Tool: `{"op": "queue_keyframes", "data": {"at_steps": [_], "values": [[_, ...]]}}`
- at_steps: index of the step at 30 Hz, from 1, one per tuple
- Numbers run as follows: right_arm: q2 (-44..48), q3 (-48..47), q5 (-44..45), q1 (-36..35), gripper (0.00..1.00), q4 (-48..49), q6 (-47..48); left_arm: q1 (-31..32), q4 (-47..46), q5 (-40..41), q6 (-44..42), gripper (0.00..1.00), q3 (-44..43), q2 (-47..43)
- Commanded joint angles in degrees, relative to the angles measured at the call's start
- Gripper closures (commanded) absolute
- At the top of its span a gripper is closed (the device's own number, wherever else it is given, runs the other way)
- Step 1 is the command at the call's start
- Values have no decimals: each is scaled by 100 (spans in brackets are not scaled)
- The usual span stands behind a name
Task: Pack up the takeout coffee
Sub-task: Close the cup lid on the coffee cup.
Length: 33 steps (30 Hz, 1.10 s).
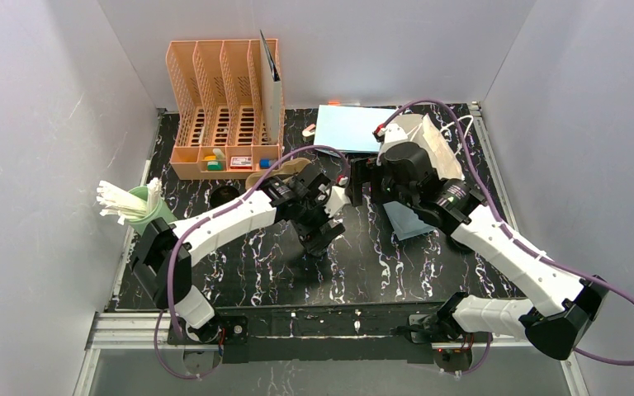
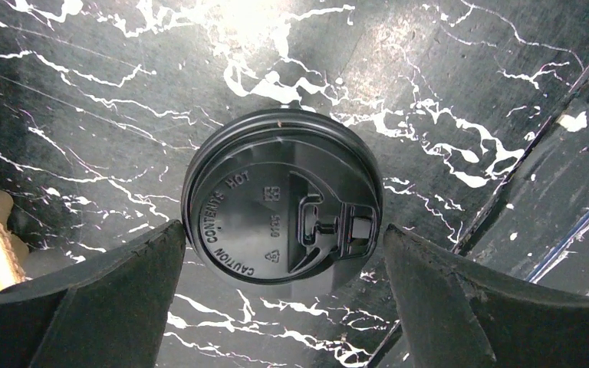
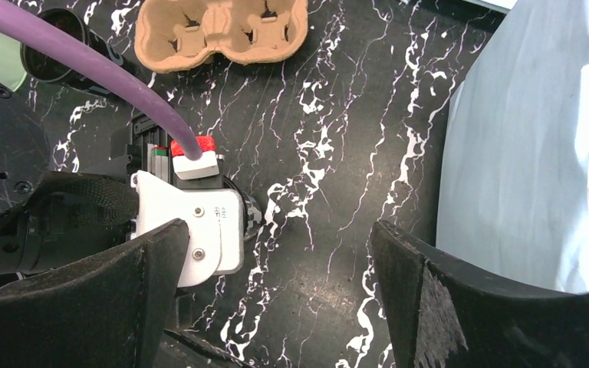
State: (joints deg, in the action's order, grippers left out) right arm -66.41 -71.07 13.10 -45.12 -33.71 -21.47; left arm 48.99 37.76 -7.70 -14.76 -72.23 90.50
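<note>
left gripper [image 2: 284, 232], wide open, straddles the coffee cup [image 2: 276, 184] from above, likely to pinch it; right gripper [image 3: 278, 230] hovers open, empty.

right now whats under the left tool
A takeout coffee's black lid, between the fingers of the open left tool, on the black marbled table. The lid hides the cup body and whatever is inside.
</note>
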Motion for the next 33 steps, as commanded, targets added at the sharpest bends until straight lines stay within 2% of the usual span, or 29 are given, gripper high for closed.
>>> {"op": "queue_keyframes", "data": {"at_steps": [1,5,12,22,26,33], "values": [[93,175,-97,-23,3,-24,-79,31,-182,-113,48,2,138,-402],[26,236,-232,-23,3,-131,-148,31,-246,-93,76,2,165,-410],[101,498,-413,-17,11,-84,-349,31,-286,-7,177,2,-23,-624],[442,645,-425,-22,9,151,-472,24,-383,298,525,2,-38,-1117],[613,676,-465,-22,11,243,-485,23,-349,453,733,2,2,-1468],[855,848,-635,-17,17,473,-463,-63,-135,1274,1153,2,323,-2044]]}}
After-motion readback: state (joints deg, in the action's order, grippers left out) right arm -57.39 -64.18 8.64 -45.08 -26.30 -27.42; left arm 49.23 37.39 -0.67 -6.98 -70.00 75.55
